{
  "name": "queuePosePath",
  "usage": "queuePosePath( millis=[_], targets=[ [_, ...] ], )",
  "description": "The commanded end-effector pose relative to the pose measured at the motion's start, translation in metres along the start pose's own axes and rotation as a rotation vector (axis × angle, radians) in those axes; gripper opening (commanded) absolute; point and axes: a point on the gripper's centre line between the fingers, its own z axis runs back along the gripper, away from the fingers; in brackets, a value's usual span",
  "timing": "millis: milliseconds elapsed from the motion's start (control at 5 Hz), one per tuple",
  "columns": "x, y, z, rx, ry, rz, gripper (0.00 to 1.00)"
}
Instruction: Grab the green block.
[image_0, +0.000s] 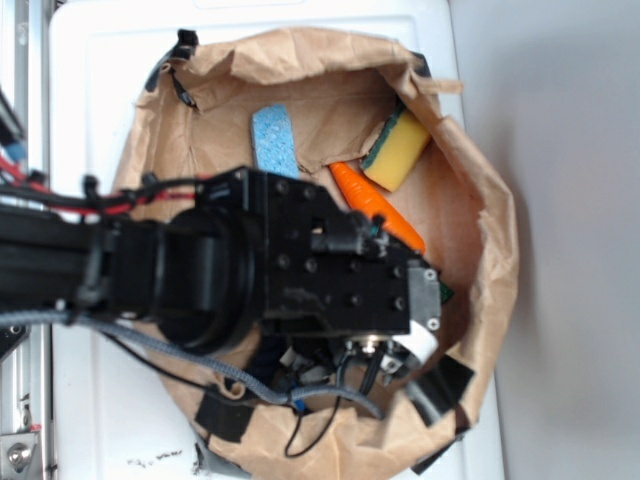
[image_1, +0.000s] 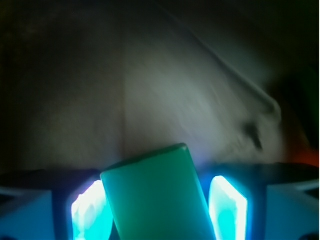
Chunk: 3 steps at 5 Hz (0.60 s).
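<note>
The green block fills the space between my two glowing pads in the wrist view, tilted with its top leaning left. My gripper is shut on it, with the pads against its two long sides. From the exterior view the gripper reaches down into the brown paper bag at its right side. A dark green sliver of the carrot's top shows beside the arm's head. The fingertips themselves are hidden under the black wrist.
Inside the bag lie an orange carrot, a yellow sponge with a dark green layer and a blue sponge. The bag's crumpled walls rise all around. Cables hang below the arm. The bag rests on a white surface.
</note>
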Motion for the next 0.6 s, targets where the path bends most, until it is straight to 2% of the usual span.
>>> queuePosePath(
  millis=[0, 200, 400],
  targets=[
    [-0.001, 0.011, 0.097, 0.141, -0.096, 0.145, 0.00],
    [0.001, 0.013, 0.127, 0.226, -0.099, 0.234, 0.00],
    [0.004, 0.019, 0.137, 0.250, -0.045, 0.267, 0.00]
  ],
)
